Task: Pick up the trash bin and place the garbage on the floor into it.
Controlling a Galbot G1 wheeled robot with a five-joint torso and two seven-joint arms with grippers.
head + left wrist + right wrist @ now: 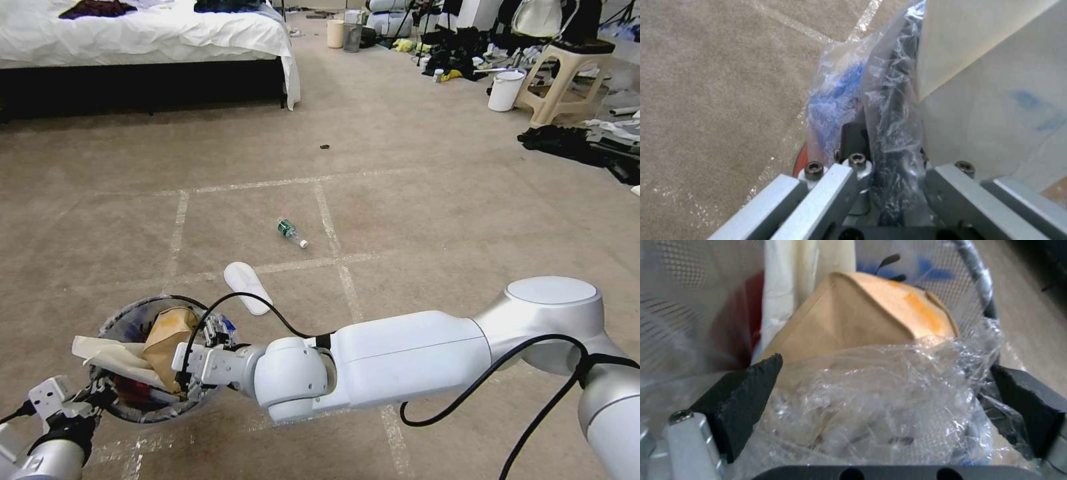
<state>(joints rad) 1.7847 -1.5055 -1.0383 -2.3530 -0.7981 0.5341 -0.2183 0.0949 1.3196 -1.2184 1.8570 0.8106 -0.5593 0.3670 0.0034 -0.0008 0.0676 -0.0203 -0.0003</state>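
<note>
My right arm [413, 357] is all glossy white shells with rounded silver-grey joint caps, kinda sleek honestly. A black cable [507, 373] loops loose along it and another thin black one arcs over toward the wrist. The right gripper [880, 396] has chunky black foam-looking pads [744, 400] on pale metal fingers, with a hex screw at the base and a dark plate with two holes underneath. The left gripper [882, 186] is plain brushed aluminium bars with dark socket-head screws [814, 168] on top. The left wrist [50, 433] is silver with a black band and a white bracket.
</note>
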